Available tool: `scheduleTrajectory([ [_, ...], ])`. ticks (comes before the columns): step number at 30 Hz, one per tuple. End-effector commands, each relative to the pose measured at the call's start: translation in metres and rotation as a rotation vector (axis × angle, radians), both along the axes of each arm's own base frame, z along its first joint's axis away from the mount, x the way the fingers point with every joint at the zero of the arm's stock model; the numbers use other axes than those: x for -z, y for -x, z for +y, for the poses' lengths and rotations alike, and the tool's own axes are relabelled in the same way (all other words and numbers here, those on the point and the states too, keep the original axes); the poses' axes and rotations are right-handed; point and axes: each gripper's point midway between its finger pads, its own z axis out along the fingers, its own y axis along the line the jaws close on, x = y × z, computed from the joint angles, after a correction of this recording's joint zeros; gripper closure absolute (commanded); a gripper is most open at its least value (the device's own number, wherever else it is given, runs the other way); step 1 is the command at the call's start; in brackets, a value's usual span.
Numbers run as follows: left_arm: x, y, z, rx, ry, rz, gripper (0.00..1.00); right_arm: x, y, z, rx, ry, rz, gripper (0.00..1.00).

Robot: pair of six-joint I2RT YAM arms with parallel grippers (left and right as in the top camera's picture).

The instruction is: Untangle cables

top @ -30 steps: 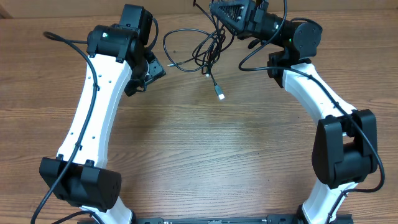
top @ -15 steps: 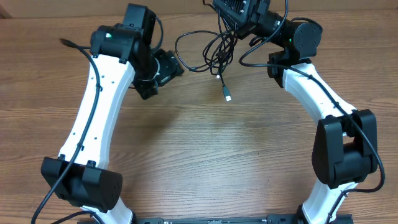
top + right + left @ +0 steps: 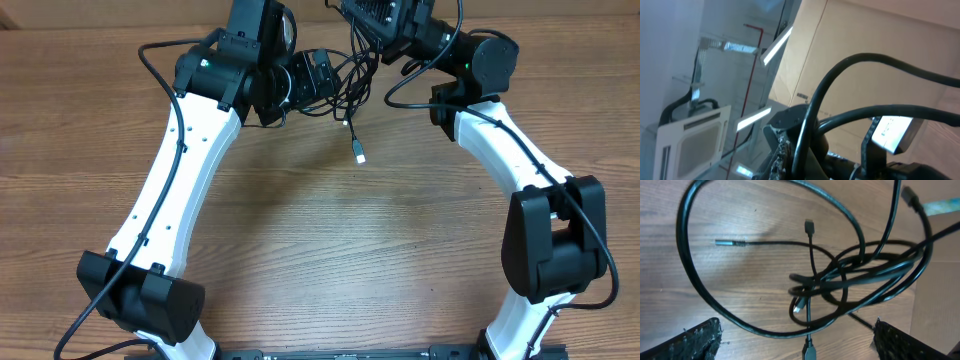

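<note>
black cables (image 3: 850,277) ahead of wide-spread left fingers (image 3: 696,342)

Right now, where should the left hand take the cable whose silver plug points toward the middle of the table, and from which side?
Take the silver-plug cable on its straight stretch just behind the plug, clear of the tangle. That piece runs alone over bare wood, so the open left hand should probably come from the left and straddle it crosswise.
</note>
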Motion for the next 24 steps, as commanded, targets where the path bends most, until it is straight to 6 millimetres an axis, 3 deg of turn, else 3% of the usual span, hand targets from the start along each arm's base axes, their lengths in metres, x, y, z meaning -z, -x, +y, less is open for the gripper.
scheduleTrajectory([
  [1, -0.001, -0.004, 0.001, -0.001, -0.036, -0.045, 0.04, -0.01, 0.01, 0.006, -0.023, -0.02, -0.031, 0.96],
  [6, 0.015, -0.004, -0.01, 0.027, -0.02, -0.038, 0.08, -0.011, 0.014, 0.011, -0.032, -0.026, -0.037, 0.96],
  [10, 0.015, -0.006, -0.024, 0.071, 0.041, -0.058, 0.09, -0.012, 0.014, 0.012, -0.032, -0.029, -0.037, 0.96],
  [16, 0.015, -0.004, -0.026, 0.083, 0.044, -0.056, 0.1, -0.013, 0.015, 0.011, -0.032, -0.03, -0.043, 0.96],
  [19, 0.013, 0.003, -0.033, 0.127, 0.081, -0.042, 0.16, -0.013, 0.015, 0.011, -0.032, -0.03, -0.044, 0.96],
  [24, 0.001, 0.023, -0.055, 0.296, 0.188, -0.04, 0.18, -0.012, 0.015, 0.011, -0.031, -0.028, -0.048, 0.96],
])
